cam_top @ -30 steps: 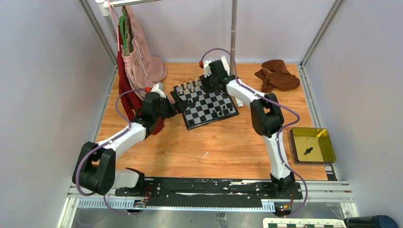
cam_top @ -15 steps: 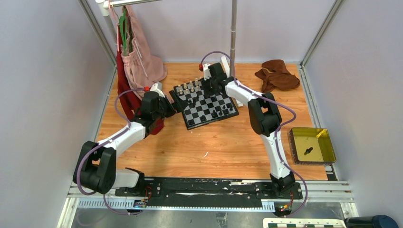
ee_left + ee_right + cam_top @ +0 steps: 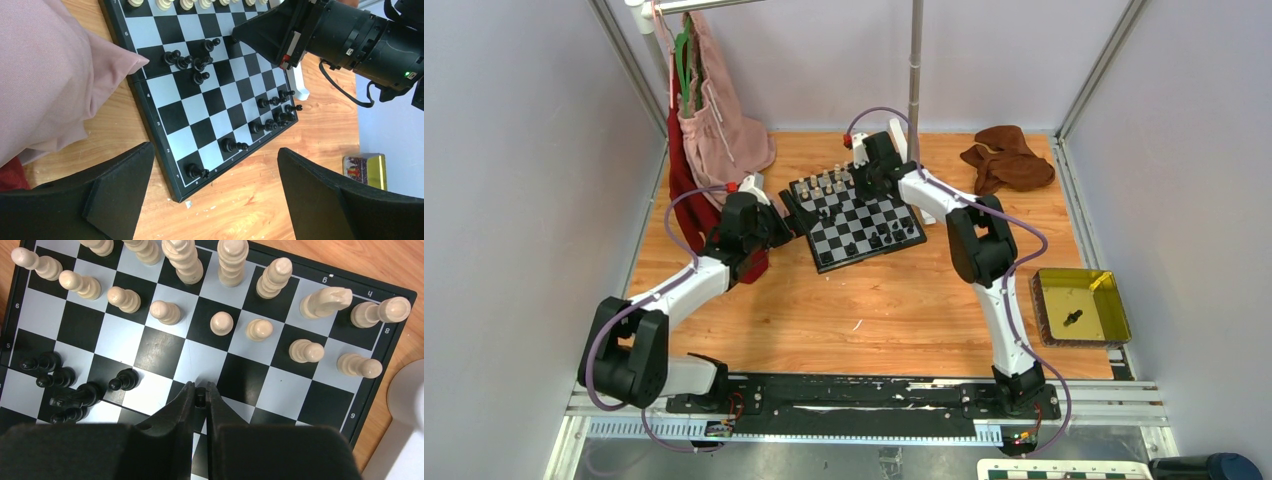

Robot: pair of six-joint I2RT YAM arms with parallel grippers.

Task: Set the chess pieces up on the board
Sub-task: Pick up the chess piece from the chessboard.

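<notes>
The board lies at the table's middle back. Cream pieces fill its far rows; black pieces stand scattered on the middle and near squares. My right gripper hovers over the board's far middle, shut on a small black piece pinched between its fingertips. The piece is hidden in the top view. My left gripper is open and empty at the board's left corner, its fingers astride the corner with a black rook.
A pink cloth lies against the board's left edge and hangs from a rack. A brown cloth lies at the back right. A yellow tray holding a black piece sits at the right.
The right arm has lowered slightly over the board's far side. The left arm has barely moved.
</notes>
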